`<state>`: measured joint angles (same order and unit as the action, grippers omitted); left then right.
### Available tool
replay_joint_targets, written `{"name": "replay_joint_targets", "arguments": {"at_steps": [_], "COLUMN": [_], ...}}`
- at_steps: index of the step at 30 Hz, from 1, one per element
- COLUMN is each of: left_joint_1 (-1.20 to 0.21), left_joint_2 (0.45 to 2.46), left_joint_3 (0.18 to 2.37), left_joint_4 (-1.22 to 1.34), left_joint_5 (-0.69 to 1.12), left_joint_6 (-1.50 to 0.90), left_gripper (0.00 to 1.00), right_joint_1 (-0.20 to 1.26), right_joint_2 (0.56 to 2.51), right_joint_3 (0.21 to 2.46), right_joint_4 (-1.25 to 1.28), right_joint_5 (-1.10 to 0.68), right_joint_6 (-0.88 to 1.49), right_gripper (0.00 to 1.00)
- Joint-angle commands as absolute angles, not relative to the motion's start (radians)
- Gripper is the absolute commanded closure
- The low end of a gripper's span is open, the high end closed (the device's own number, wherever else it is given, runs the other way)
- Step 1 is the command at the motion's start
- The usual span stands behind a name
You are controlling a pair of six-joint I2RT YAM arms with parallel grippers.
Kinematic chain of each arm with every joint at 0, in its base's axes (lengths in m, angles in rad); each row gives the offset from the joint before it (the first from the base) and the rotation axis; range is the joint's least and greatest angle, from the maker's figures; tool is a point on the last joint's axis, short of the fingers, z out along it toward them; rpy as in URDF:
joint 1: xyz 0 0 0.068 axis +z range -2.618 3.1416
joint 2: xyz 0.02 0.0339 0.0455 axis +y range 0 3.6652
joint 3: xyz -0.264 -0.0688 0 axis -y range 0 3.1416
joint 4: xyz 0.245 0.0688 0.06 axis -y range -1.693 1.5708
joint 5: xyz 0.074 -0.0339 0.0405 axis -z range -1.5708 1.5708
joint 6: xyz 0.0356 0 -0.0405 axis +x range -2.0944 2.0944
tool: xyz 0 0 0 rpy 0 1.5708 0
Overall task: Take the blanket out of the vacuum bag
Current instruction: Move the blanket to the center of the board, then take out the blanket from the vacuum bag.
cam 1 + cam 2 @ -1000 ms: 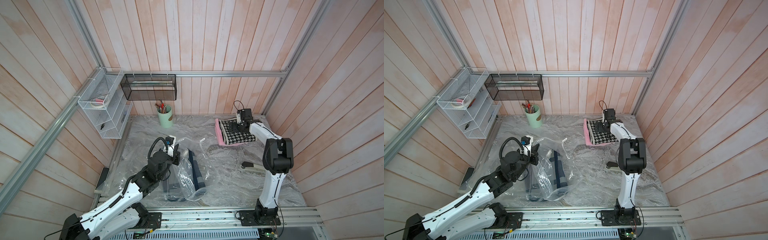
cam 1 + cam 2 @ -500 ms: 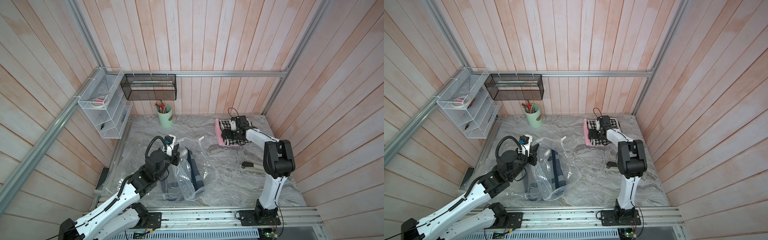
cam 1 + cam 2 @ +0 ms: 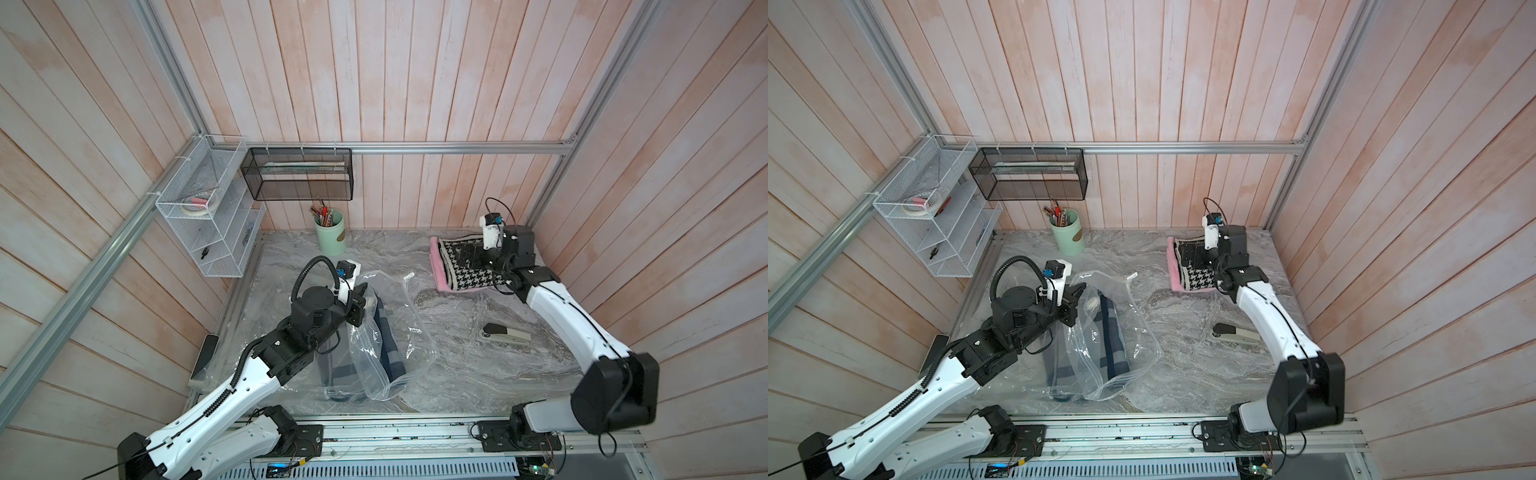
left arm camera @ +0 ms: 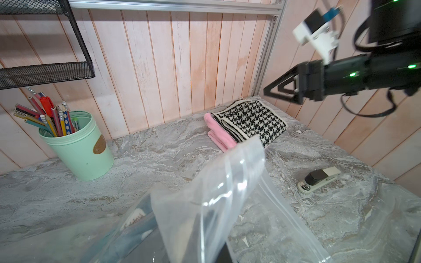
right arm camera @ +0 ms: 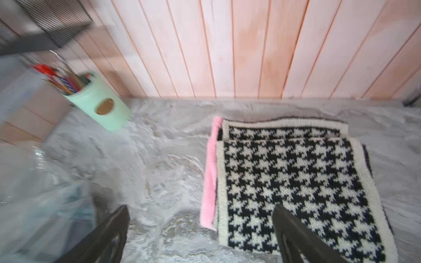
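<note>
Your left tool [image 3: 360,300] is pinched together on a fold of the vacuum bag [image 3: 409,332]. In the left wrist view the film [image 4: 216,193] stands up as a flap straight ahead of it. The blanket [image 3: 386,347], dark blue plaid, is still inside the bag, directly under and beyond this tool. The rest of the bag spreads over the surface [image 3: 457,374] away from the tool and back along its arm, ending short of the front rail.

Beyond the bag's far edge you have a bare stretch of surface. A green pencil cup [image 3: 330,232] stands ahead of the left tool by the back wall, under a black mesh shelf [image 3: 299,174].

Your right tool [image 5: 201,207] has its fingers [image 5: 296,234] spread wide with nothing between them. It hovers over the front edge of a folded houndstooth cloth [image 5: 296,182], which lies on a pink one [image 5: 210,170] that shows along the left edge. The back wall and corner post sit close behind that stack, so room is tight there. A stapler [image 3: 503,334] lies beside the right forearm, well apart from the bag.
</note>
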<state>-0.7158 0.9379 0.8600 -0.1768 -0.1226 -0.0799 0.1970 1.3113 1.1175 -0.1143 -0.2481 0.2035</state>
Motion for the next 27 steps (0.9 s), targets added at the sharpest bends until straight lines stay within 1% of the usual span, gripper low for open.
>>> {"name": "replay_joint_targets", "arguments": {"at_steps": [1, 5, 6, 9, 12, 16, 19, 27], "left_joint_1": [-0.711, -0.712, -0.712, -0.713, -0.715, -0.715, -0.715, -0.714], "left_joint_2": [0.933, 0.957, 0.959, 0.947, 0.921, 0.906, 0.905, 0.878], "left_joint_3": [0.9, 0.907, 0.903, 0.879, 0.856, 0.829, 0.828, 0.817], "left_joint_4": [-0.111, -0.114, -0.112, -0.099, -0.099, -0.107, -0.114, -0.146], "left_joint_5": [-0.112, -0.101, -0.099, -0.108, -0.119, -0.133, -0.129, -0.136], "left_joint_6": [-0.065, -0.067, -0.071, -0.071, -0.1, -0.099, -0.107, -0.107], "left_gripper": [1.0, 1.0, 1.0, 1.0, 1.0, 1.0, 1.0, 1.0], "right_joint_1": [0.224, 0.352, 0.397, 0.585, 0.755, 0.892, 0.956, 0.985], "right_joint_2": [1.174, 0.998, 0.964, 0.902, 0.882, 0.929, 0.988, 1.132], "right_joint_3": [0.972, 0.792, 0.748, 0.663, 0.629, 0.59, 0.551, 0.495], "right_joint_4": [-0.006, 0.124, 0.155, 0.179, 0.183, 0.22, 0.258, 0.296], "right_joint_5": [-0.427, -0.478, -0.477, -0.368, -0.259, -0.196, -0.139, -0.125], "right_joint_6": [0.376, 0.58, 0.63, 0.711, 0.753, 0.802, 0.815, 0.831], "right_gripper": [0.02, 0.16, 0.18, 0.19, 0.19, 0.19, 0.19, 0.15]}}
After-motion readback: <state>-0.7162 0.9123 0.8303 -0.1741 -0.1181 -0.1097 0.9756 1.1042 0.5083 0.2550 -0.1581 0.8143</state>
